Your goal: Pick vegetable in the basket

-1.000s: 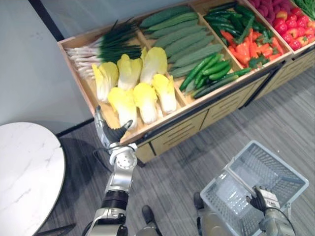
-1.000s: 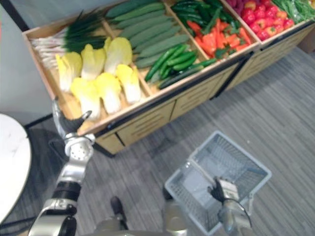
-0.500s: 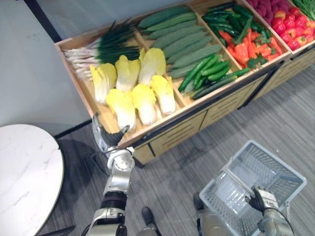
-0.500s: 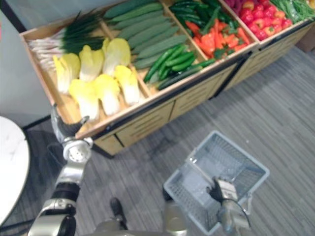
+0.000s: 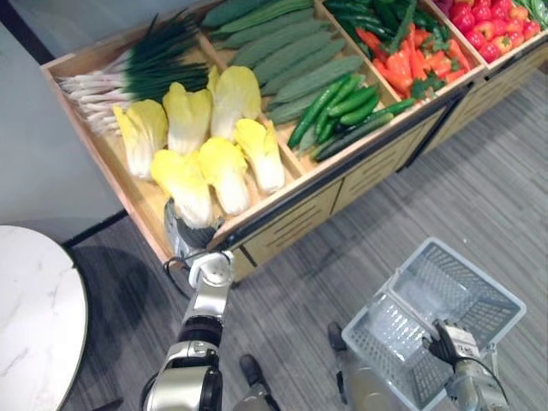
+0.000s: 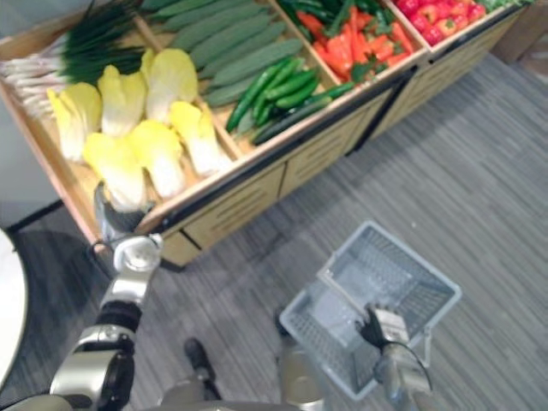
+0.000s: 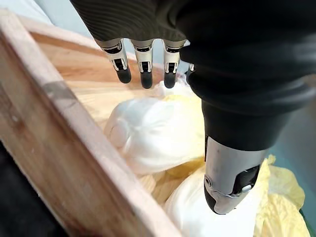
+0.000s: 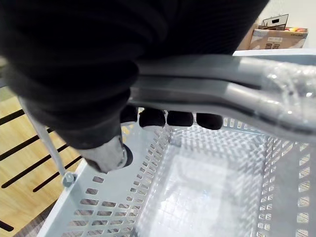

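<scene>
Left hand [image 5: 190, 233] is hovering open and empty at the nearest napa cabbage [image 5: 182, 180], close beside the bin's wooden rim [image 7: 64, 148]. Closing here, it's risking catching that rim or pinching only the white base end; right hand [image 5: 445, 342] is clutching the basket handle [image 8: 222, 94].

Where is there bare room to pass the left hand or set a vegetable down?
Bare wood between the bin's left wall and the cabbages, by the left hand; the basket's empty floor. Cabbages and cucumbers lie packed.

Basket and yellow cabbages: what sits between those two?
In the left eye view, only the stand's wooden front and then a stretch of bare grey floor separate the cabbages from the basket.
</scene>
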{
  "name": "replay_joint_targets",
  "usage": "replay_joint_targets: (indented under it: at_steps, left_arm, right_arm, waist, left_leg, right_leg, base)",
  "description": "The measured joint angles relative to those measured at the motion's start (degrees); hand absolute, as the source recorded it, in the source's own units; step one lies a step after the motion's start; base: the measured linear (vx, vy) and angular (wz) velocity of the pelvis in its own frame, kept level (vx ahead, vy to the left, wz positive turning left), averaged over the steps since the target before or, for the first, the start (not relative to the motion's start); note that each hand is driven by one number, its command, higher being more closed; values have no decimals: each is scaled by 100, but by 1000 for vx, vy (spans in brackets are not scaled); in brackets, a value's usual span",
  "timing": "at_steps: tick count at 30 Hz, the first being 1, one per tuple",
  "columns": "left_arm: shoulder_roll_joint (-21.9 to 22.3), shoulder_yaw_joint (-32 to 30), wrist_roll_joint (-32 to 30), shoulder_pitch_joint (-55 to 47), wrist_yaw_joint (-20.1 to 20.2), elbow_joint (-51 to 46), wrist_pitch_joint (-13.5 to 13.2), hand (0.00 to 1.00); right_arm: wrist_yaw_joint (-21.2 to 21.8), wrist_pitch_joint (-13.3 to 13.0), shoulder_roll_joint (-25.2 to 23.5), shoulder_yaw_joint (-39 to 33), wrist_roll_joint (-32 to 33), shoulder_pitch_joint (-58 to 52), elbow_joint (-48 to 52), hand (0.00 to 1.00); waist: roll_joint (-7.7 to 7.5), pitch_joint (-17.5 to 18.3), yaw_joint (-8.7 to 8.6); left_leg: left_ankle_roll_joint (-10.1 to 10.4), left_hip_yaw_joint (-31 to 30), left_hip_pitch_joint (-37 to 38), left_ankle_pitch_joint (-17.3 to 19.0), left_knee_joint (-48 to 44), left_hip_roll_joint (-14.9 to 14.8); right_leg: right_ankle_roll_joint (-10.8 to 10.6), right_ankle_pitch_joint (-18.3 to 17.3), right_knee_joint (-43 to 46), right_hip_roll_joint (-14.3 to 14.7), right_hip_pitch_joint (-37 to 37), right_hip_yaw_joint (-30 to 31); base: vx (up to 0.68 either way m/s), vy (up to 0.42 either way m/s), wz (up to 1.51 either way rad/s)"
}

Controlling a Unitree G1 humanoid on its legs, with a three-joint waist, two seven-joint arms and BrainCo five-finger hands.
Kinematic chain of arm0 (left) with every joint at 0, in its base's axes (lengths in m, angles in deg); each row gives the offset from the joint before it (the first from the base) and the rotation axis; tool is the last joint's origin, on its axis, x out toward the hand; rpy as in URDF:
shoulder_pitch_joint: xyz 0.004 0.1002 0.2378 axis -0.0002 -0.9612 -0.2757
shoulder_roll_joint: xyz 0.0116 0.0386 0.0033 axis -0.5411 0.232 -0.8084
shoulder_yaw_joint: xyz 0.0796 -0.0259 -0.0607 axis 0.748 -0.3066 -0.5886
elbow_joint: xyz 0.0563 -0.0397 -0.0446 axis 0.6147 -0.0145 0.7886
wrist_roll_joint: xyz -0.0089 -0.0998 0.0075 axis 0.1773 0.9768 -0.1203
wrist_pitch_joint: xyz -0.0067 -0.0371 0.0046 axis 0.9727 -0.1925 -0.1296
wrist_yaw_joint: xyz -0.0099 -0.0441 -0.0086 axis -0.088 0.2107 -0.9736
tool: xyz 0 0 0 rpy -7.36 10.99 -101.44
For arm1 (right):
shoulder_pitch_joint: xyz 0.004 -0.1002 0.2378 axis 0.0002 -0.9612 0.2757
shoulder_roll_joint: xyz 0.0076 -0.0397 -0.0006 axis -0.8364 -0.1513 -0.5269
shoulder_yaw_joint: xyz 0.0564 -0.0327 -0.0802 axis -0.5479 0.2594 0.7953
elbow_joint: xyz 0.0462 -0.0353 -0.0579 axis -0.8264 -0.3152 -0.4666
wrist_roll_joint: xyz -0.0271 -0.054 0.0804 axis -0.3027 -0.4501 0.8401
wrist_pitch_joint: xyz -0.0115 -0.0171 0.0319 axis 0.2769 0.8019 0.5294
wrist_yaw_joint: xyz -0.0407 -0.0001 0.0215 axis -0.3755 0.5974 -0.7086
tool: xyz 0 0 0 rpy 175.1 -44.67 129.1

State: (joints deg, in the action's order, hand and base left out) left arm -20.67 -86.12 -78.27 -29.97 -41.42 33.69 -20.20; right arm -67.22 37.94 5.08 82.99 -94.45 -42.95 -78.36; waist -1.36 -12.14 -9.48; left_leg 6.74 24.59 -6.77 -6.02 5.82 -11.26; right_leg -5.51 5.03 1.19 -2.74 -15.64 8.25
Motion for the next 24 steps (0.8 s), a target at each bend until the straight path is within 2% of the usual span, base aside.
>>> replay_joint_targets:
  at_steps: [11, 15, 24]
  left_arm:
    - [-33, -66, 175, 322, -244, 249, 7, 0]
    - [-65, -240, 196, 621, -390, 631, 62, 0]
    - [-254, -463, 238, 1087, -437, 1159, 249, 0]
  right_arm:
    - [-315, -27, 1, 242, -2, -27, 37, 100]
    - [-381, -55, 1, 287, -3, -34, 39, 100]
    - [-567, -125, 1, 526, -5, -47, 89, 100]
  waist:
    - [-65, -5, 1]
    - [-85, -10, 2]
    - [-218, -48, -2]
  left_leg:
    - [-2, 79, -144, -9, -8, -1]
    - [1, 114, -143, -11, -11, -16]
    - [5, 133, -206, -26, -5, -36]
  right_leg:
    - [3, 9, 82, 20, -225, 84]
    - [4, 9, 96, 37, -249, 108]
    - [5, 10, 111, 55, -334, 119]
  base:
    - [12, -4, -3]
    - [25, -15, -4]
    - [3, -5, -1]
